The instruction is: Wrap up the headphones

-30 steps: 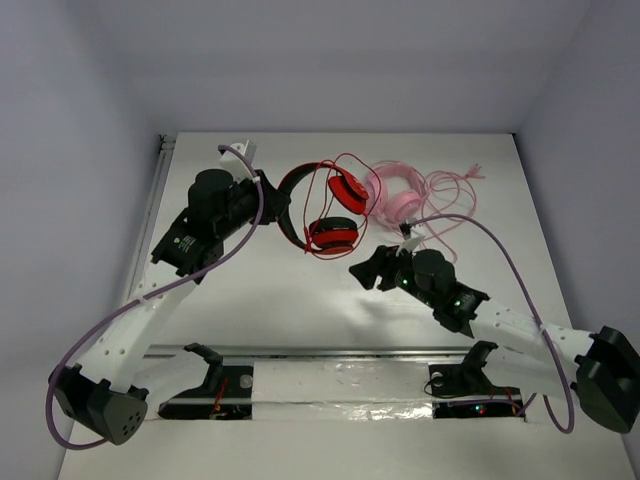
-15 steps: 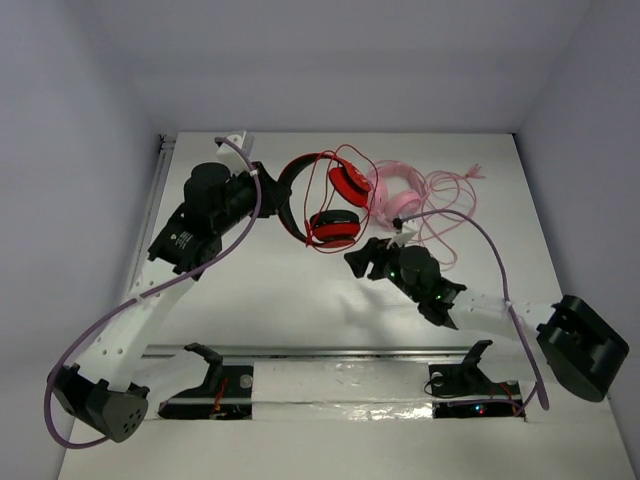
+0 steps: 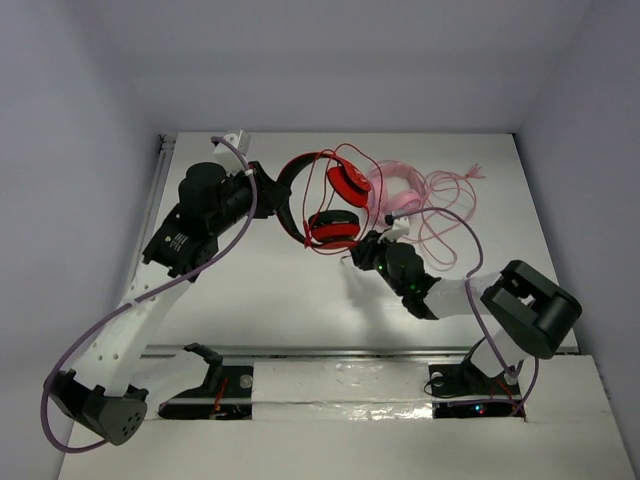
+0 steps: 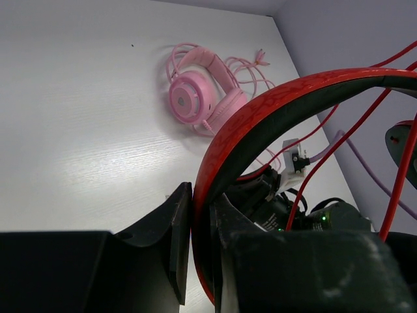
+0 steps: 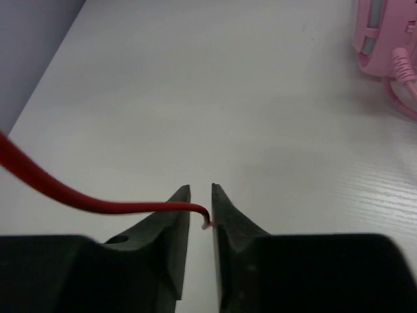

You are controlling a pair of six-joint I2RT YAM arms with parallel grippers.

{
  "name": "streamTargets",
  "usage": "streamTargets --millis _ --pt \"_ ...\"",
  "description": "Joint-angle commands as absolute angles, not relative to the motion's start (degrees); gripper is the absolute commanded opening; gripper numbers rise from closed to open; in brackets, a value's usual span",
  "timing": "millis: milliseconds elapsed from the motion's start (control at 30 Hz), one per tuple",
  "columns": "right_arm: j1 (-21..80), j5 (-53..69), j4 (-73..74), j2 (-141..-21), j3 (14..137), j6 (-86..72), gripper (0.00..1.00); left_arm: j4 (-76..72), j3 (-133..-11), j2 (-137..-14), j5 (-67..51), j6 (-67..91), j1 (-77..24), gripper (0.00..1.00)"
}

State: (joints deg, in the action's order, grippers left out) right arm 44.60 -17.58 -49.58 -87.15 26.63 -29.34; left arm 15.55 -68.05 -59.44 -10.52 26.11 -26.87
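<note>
The red cable (image 5: 130,208) end is pinched between the right gripper (image 5: 200,189) fingers, low over the bench (image 3: 270,290). The red headphones (image 3: 335,228) are at mid-bench, their headband (image 4: 280,98) clamped by the left gripper (image 4: 201,195) fingers. The pink headphones (image 3: 400,192) are seen just beyond.

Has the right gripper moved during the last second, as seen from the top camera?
Yes. The right gripper has gone away from the metal rail at the near edge, towards the lower cup of the red headphones.
</note>
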Motion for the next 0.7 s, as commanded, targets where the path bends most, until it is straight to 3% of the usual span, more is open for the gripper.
streamTargets --millis 0,133,300,667 --pt "44.5 -15.2 -61.3 -90.0 28.4 -28.8 0.25 12.6 -72.3 -56.7 -11.3 28.5 -26.6 0.0" --pt "44.5 -11.2 -62.1 -91.1 28.2 -30.6 0.0 11.2 -72.0 -57.0 -11.4 29.6 -26.6 0.0" --pt "44.5 -5.5 -57.7 -89.8 28.2 -34.3 0.0 5.5 -71.6 -59.1 -9.6 32.8 -26.6 0.0" --pt "55.2 -8.1 -43.4 -85.6 30.0 -36.6 0.0 -3.2 -68.6 -65.1 4.2 38.3 -25.0 0.0"
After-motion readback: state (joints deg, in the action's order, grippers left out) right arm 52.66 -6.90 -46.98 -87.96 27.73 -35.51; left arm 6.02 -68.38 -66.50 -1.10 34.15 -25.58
